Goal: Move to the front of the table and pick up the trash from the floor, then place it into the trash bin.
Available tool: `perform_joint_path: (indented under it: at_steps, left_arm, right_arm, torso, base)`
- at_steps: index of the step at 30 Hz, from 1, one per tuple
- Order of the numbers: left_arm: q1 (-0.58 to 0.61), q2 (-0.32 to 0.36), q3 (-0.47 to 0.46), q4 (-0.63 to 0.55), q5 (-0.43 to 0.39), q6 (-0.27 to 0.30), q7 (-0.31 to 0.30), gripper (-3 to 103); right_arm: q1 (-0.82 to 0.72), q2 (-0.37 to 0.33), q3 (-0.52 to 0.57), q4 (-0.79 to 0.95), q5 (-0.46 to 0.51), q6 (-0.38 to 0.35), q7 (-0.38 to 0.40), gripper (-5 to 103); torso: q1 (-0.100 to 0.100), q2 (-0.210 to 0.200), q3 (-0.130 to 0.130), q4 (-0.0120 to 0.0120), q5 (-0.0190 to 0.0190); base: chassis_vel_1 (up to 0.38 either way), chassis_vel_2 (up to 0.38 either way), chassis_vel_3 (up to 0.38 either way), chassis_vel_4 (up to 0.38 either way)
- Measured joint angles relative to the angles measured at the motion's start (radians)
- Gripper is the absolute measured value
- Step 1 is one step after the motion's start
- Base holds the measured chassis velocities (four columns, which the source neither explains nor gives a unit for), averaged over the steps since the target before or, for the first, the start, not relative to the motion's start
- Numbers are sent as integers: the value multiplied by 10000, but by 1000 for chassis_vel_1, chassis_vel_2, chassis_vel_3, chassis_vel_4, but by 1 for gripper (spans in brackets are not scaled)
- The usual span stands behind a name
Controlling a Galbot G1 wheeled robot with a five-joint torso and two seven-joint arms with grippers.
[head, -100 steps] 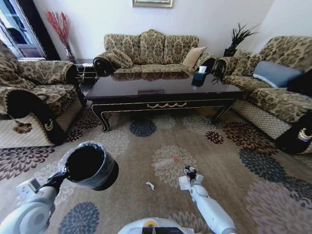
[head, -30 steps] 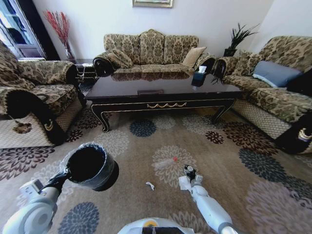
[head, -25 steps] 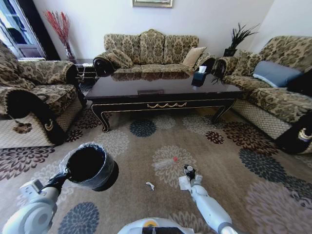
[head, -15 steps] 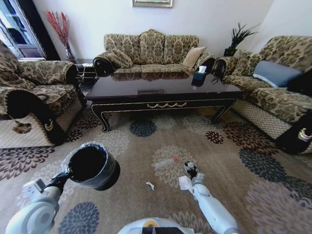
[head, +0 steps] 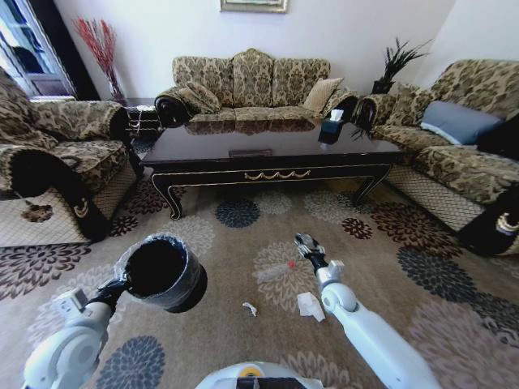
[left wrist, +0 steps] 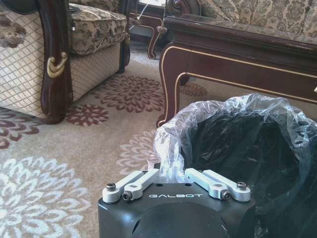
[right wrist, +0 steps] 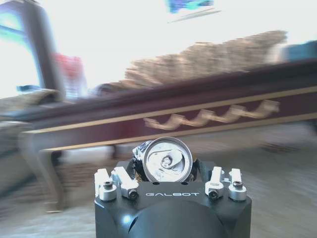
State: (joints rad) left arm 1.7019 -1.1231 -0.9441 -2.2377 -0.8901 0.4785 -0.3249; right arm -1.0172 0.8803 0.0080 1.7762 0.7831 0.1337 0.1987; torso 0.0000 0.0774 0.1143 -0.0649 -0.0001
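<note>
Beige-tan carpet floor [head: 243, 243] w/ big flower medallions carries everything. Dark glossy table [head: 268, 150] stands across its far part, gold scroll on the apron, curved legs; sofas behind it and at both sides. Trash bin [head: 162, 274], small, round, black, thin plastic liner bunched over the rim, is held up off the floor on the robot's left; left gripper [left wrist: 171, 181] is clamped on the near rim and liner, bin mouth tipped toward the head cam. Right gripper [head: 306, 245] is raised above the carpet in front of the table, right of centre, fingers pinched on a crushed metal can [right wrist: 166, 159]; in the right wrist view the can's round end faces the cam, sitting between the fingers. Still on the floor: clear plastic bottle [head: 274, 271] w/ red cap lying on its side on a cream medallion, just beside and below the right gripper; crumpled white tissue [head: 309, 305] nearer the robot, next to the right arm; tiny white scrap [head: 250, 309] between bin and tissue.
</note>
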Motion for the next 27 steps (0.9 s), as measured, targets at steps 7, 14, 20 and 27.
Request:
perform_joint_path:
  at_steps: [7,14,20,27]
  left_arm:
    - [-169,20,270,131,87,24,8,4]
    - [-396,8,459,263,105,66,5,4]
    - [-698,55,63,521,-218,70,-23,4]
    - [-1234,544,-801,780,-1237,156,-299,4]
  right_arm:
    - [1269,-960,-1693,1577,688,-80,-136,76]
    - [2905,-1393,-3268,2613,989,-285,-272,68]
    - [2404,-1158,-2953,1327,449,43,-546,88]
    - [1255,-895,-1941,156,-34,-52,-221,100]
  torso:
    - [0,0,1,0,4]
    - [0,0,-1,1,-2]
    - [0,0,0,0,1]
    - [0,0,0,-3,2]
  base:
    - [0,0,0,0]
    - [0,0,0,0]
    - [0,0,0,0]
    - [0,0,0,0]
